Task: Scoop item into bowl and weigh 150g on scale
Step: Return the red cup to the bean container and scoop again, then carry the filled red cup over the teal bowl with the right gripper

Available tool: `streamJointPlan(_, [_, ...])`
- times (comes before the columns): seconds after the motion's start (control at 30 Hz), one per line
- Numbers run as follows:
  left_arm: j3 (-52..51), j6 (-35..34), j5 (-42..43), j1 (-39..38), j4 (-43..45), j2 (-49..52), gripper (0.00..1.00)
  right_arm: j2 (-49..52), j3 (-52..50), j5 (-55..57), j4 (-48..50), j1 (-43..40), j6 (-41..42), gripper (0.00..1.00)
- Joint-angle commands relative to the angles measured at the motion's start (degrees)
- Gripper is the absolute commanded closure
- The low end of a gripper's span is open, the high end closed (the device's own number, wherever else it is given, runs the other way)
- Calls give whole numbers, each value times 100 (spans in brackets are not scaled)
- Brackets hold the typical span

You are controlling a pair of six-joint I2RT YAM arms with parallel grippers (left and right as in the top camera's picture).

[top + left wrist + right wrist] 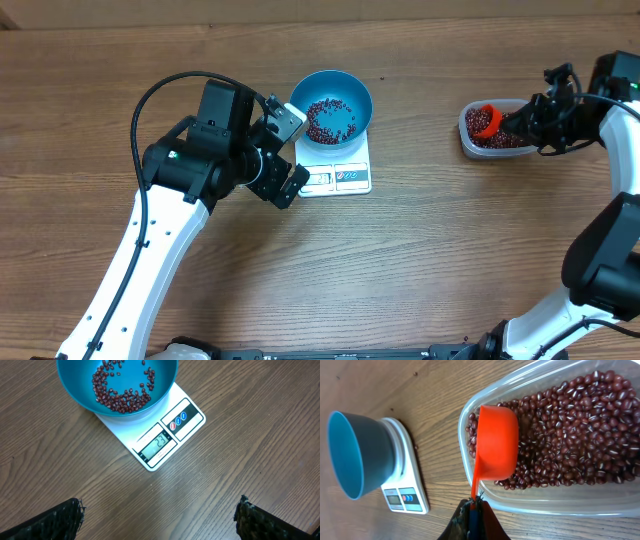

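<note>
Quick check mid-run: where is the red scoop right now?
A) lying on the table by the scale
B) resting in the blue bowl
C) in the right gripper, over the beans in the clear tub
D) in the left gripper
C: the right gripper is shut on the handle of the red scoop, whose cup sits over the beans inside the clear tub.

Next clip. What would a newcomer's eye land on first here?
The bright blue bowl sitting on the white scale at centre, with only a thin scatter of beans inside. Then the red scoop, its handle clamped in the shut right gripper, over the bean-filled clear tub at far right. The left gripper hangs open beside the scale.
</note>
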Motion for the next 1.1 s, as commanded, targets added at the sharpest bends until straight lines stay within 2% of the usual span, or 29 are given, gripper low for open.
streamJointPlan(0.0, [120, -39, 109, 31, 24, -63, 0, -138, -42, -422, 17, -260, 15, 96])
streamJointPlan(0.23, [118, -39, 109, 31, 24, -63, 0, -138, -42, -1075, -63, -807, -63, 96])
streamJointPlan(0.3, [120, -39, 109, 31, 24, -63, 1, -138, -42, -1384, -142, -920, -304, 96])
streamJointPlan(0.57, [118, -39, 109, 31, 24, -63, 1, -138, -39, -2330, -229, -1036, -507, 96])
streamJointPlan(0.8, [118, -39, 109, 31, 24, -63, 1, -138, -39, -3093, -258, -844, -501, 96])
streamJointPlan(1.07, [118, -39, 109, 31, 24, -63, 0, -138, -37, -3370, -138, -105, -105, 96])
